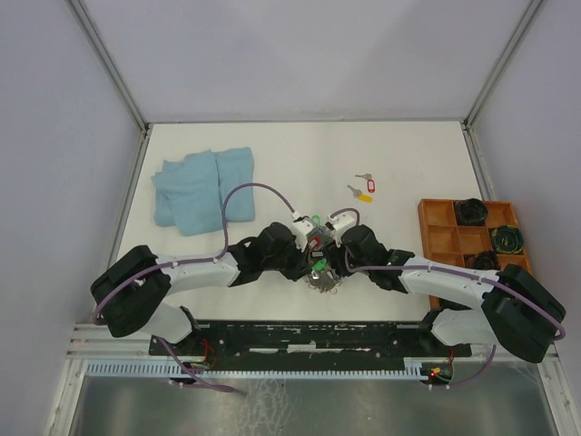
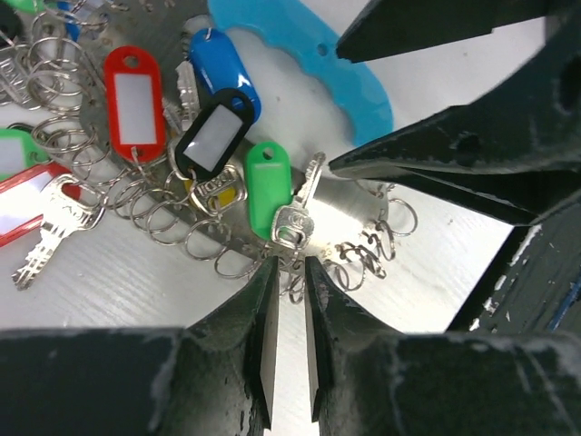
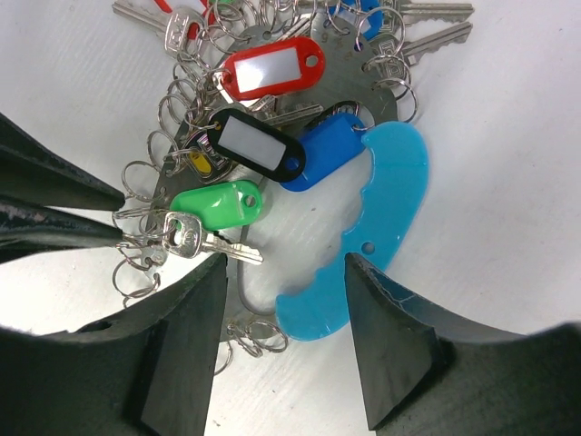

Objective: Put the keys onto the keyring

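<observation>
My left gripper (image 2: 290, 269) is nearly clenched among the wire rings (image 3: 138, 178) beside the green-tagged key (image 3: 187, 234) on the metal disc (image 3: 290, 227); I cannot tell whether it pinches one. My right gripper (image 3: 283, 262) is released, straddling the disc's edge. Two loose keys (image 1: 364, 194) lie well away from the disc.

A silver key (image 2: 290, 221) with a green tag (image 2: 268, 186) is lying flat on the ring-edged metal keyring (image 2: 349, 207), just ahead of the left gripper (image 2: 290, 263). A yellow-tagged key (image 1: 363, 194) and a red-tagged key (image 1: 365, 177) are lying well beyond it.
</observation>
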`<state>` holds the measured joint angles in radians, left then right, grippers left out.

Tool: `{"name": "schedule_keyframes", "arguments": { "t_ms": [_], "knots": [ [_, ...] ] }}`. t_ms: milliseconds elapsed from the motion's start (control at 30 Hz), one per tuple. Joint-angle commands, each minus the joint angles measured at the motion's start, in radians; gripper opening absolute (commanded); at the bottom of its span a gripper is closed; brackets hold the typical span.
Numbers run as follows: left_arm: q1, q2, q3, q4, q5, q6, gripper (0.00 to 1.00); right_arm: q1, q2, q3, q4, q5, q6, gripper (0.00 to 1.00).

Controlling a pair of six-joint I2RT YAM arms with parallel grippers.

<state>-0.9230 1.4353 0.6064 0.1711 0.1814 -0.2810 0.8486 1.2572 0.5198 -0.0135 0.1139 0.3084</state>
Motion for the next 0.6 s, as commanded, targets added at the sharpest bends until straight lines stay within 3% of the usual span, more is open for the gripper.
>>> {"name": "schedule_keyframes", "arguments": {
  "t_ms": [0, 567],
  "knots": [
    [-0.008, 0.016, 0.065, -0.112, -0.051, -0.034, 0.22, -0.003, -0.022, -0.005, 0.04, 0.032, -0.006, 0.63],
    [-0.019, 0.073, 0.129, -0.145, -0.053, -0.009, 0.21, -0.003, -0.022, -0.008, 0.035, 0.032, -0.013, 0.63]
  ]
}}
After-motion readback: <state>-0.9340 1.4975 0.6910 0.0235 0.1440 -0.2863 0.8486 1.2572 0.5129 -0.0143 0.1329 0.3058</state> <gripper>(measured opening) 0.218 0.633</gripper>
